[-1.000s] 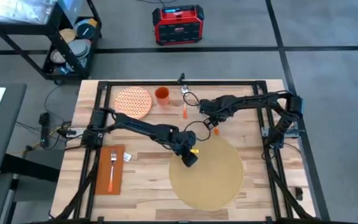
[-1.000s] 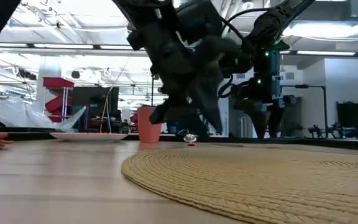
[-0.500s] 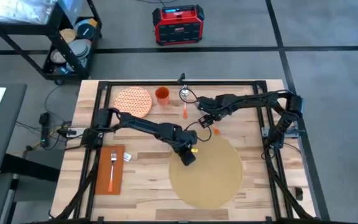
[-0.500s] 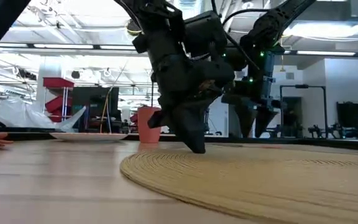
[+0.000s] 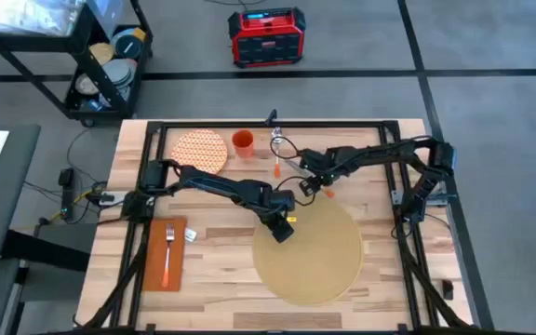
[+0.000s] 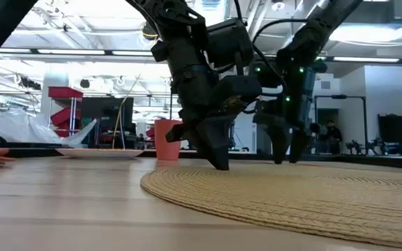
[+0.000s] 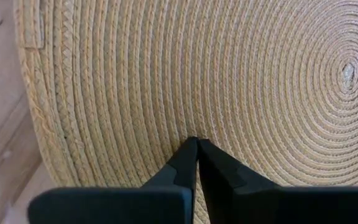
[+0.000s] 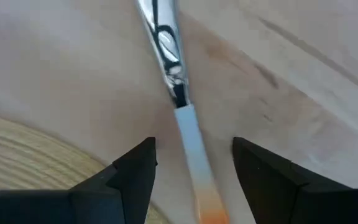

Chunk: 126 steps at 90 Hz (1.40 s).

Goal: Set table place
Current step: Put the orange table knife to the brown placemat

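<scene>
The round woven placemat (image 5: 310,251), coiled tan braid, lies flat on the pale plank table (image 5: 212,251), near its front middle, and the left gripper (image 7: 196,144) presses down on the mat's far-left part with its fingers closed together. The right gripper (image 8: 191,155) hangs just beyond the mat's far rim, fingers spread either side of a shiny utensil with an orange-tipped handle (image 8: 188,143). Behind stand an orange cup (image 5: 242,142), contents not visible, and a patterned plate (image 5: 199,152).

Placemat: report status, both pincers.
Left pincer shut, tip pressed on woven placemat. Right pincer open, straddling a utensil's white handle beside the mat edge. Nothing blocking.
</scene>
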Available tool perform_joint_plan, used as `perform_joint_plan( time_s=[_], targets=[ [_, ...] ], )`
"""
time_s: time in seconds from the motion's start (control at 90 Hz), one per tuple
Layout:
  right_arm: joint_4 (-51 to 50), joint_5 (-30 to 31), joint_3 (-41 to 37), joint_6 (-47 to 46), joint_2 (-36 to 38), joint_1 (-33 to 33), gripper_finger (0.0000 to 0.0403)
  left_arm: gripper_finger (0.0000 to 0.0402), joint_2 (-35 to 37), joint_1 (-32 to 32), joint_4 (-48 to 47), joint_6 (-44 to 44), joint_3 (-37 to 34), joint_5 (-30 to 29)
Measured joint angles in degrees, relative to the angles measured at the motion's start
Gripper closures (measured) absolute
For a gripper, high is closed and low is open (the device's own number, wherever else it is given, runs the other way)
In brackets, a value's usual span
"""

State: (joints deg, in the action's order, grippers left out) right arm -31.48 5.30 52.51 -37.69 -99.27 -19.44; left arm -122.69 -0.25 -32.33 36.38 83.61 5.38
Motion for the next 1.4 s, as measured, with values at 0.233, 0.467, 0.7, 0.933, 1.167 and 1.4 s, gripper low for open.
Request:
perform_joint_plan(
  time_s=[0.233,0.467,0.7,0.933,1.167,1.4],
  targets=[
    [-1.1,0.1,-0.3,0.1,-0.1,-0.1,0.0313,0.0401,0.0,0.0,0.0,-0.1,0.0,0.0],
    [-1.3,-0.6,-0.4,0.2,-0.2,0.6,0.0392,0.0401,0.0,0.0,-0.1,-0.6,0.0,-0.1],
    [-2.4,-4.9,-0.7,0.5,2.9,2.3,0.0402,0.0401,0.0,0.0,-0.5,-1.0,-0.1,-1.4],
    [-8.5,-6.2,-0.7,-6.0,10.2,9.3,0.0402,0.0402,0.0,0.3,-0.5,-1.3,-0.1,-3.2],
    [-11.0,2.5,-0.7,-14.9,12.1,19.1,0.0402,0.0402,0.0,0.6,-0.4,-1.6,-0.1,-3.8],
    [-10.5,5.3,-0.6,-11.2,9.2,14.8,0.0403,0.0402,0.0,0.7,-0.4,-1.6,-0.1,-3.7]
  ],
)
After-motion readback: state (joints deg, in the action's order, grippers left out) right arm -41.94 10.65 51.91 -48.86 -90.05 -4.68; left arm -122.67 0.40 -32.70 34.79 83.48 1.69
